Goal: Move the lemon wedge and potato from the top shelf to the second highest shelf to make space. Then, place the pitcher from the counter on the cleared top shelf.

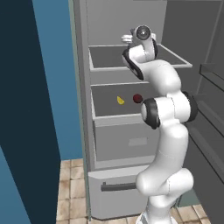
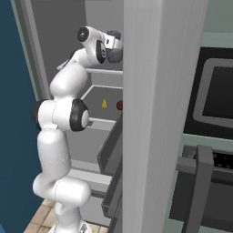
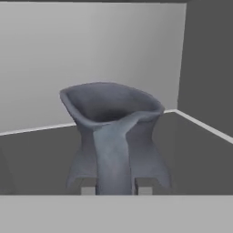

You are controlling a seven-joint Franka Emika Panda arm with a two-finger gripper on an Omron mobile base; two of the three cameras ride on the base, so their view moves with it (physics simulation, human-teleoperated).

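Observation:
A dark blue-grey pitcher (image 3: 113, 132) stands upright on the top shelf (image 3: 200, 150) inside the fridge. My gripper (image 3: 116, 186) is shut on its lower handle, one fingertip on each side. From the left base view, the hand (image 1: 141, 35) reaches in above the top shelf (image 1: 105, 57). From the right base view, the pitcher (image 2: 115, 55) peeks out dark just past the hand. One level down, the yellow lemon wedge (image 1: 120, 100) and the maroon potato (image 1: 137, 98) lie side by side on the second highest shelf (image 1: 118, 119). Wedge (image 2: 104, 103) and potato (image 2: 119, 105) also appear from the right.
The open fridge door (image 1: 210, 78) with its bins stands to the right of the arm, and its pale edge (image 2: 154, 113) blocks much of the right base view. A closed drawer (image 1: 118, 188) sits at the fridge's bottom. A dark oven front (image 2: 218, 100) is at the far right.

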